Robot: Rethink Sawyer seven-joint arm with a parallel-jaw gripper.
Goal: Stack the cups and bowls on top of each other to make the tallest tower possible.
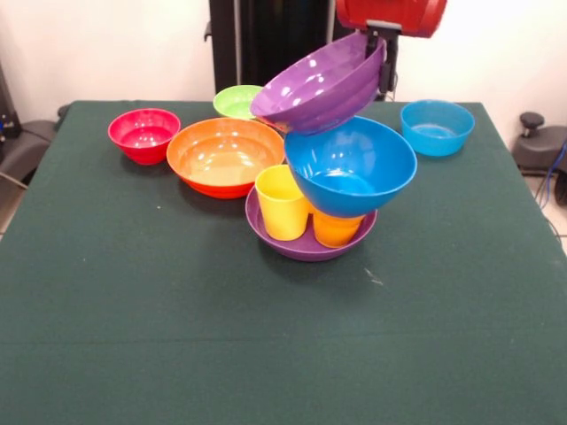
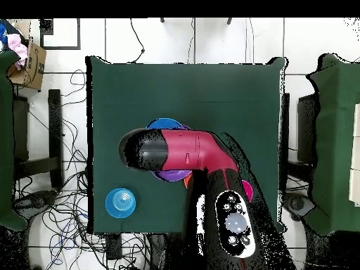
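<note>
The tower (image 1: 323,190) stands near the middle of the green table (image 1: 133,336). Its base is a purple bowl (image 1: 306,247) sitting upright on the cloth. Inside that bowl stand two cups: a yellow cup (image 1: 282,203) on the left in the front view, and an orange cup (image 1: 337,230) just beside it on the right. A large blue bowl (image 1: 351,166) rests on the orange cup, tilted, its rim just beside or touching the yellow cup's rim. Above it a second purple bowl (image 1: 321,86) hangs steeply tilted, its opening turned up and to the left and its lower side near or touching the blue bowl's far rim; I cannot tell which.

The gripper (image 1: 384,55) is clamped on the upper right rim of that tilted purple bowl, its dark fingers closed over the edge, with the red arm (image 1: 390,15) just above.

Just left of the tower sits a large orange bowl (image 1: 225,157), upright and touching or nearly touching the base bowl. Behind it is a small light green bowl (image 1: 236,102), partly hidden by the held purple bowl. Farther left is a small red bowl (image 1: 143,135). A small blue bowl (image 1: 436,127) sits apart on the right, near the far edge.

In the overhead view the arm (image 2: 179,150) covers most of the pile; the small blue bowl (image 2: 120,202) shows clear of it
</note>
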